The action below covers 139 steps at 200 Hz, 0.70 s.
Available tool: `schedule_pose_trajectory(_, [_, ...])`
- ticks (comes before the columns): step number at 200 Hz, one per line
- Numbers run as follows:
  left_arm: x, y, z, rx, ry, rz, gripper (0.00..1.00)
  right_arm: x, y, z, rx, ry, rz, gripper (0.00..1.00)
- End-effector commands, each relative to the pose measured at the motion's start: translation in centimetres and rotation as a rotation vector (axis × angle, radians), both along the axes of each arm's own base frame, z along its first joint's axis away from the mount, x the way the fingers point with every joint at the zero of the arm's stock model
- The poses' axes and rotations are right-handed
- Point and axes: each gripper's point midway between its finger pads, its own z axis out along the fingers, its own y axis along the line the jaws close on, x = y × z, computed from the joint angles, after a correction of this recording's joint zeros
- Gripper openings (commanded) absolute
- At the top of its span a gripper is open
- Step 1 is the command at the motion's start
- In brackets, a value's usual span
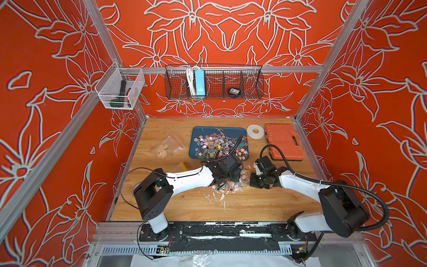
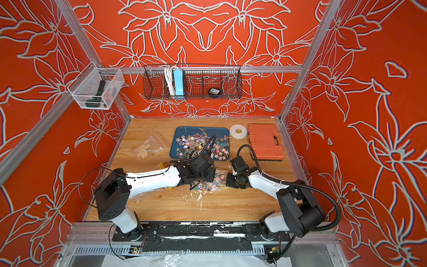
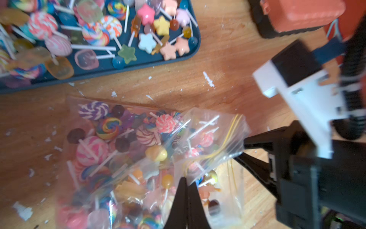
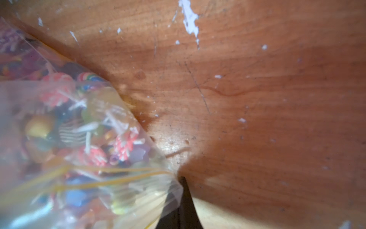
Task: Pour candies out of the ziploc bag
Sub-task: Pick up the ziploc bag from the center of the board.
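You are at the grasp-and-open step, and I judge that pouring has not begun: the ziploc bag (image 3: 118, 158) looks full and lies flat on the wooden table (image 1: 184, 208).

In the left wrist view, your left gripper (image 3: 185, 179) sits at the lower middle of the frame. Its jaws are pressed together on a fold of clear film near the bag's mouth. Right of it, at the middle right, your right gripper (image 3: 240, 151) comes in with its tips pinched on the bag's edge by the yellow zip line. Its own wrist view shows the same nip at the lower middle.

The next move, as I judge it, calls for both arms to rise together. Hold the mouth spread, carry the bag up the frame over the blue tray (image 1: 201, 131), then tip it mouth-down. The film is thin, so a slipped pinch or sticks snagging at the zip are the risks.

In a top view, the candies (image 1: 227, 186) sit inside the bag at the frame's centre. They are just right of the left gripper, just left of the right gripper, and just below the tray, which already holds a loose heap of lollipops.
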Motion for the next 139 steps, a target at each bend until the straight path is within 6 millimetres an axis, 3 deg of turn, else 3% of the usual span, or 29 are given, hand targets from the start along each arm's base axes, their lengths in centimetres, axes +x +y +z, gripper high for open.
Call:
schedule_pose_trajectory(1, [0.2,-0.3,3.7,-0.012,-0.060,-0.013,0.00,-0.9,-1.6,-0.5,-0.080,0.029,-0.010,0.00])
schedule_pose_trajectory(41, [-0.9,-1.7,5.3,-0.007,-0.057,-0.083,0.00,-0.9,-1.8,-0.1,-0.086,0.027,-0.019,0.00])
schedule_pose_trajectory(89, [-2.3,-3.1,3.8,0.030,-0.008,-0.137,0.00,-0.9,-2.3,2.1,-0.091,0.002,-0.045,0.00])
schedule_pose_trajectory(139, [-3.3,-3.5,1.4,0.054,0.045,-0.158,0.00,-2.4,-1.1,6.7,0.146,-0.048,-0.153,0.62])
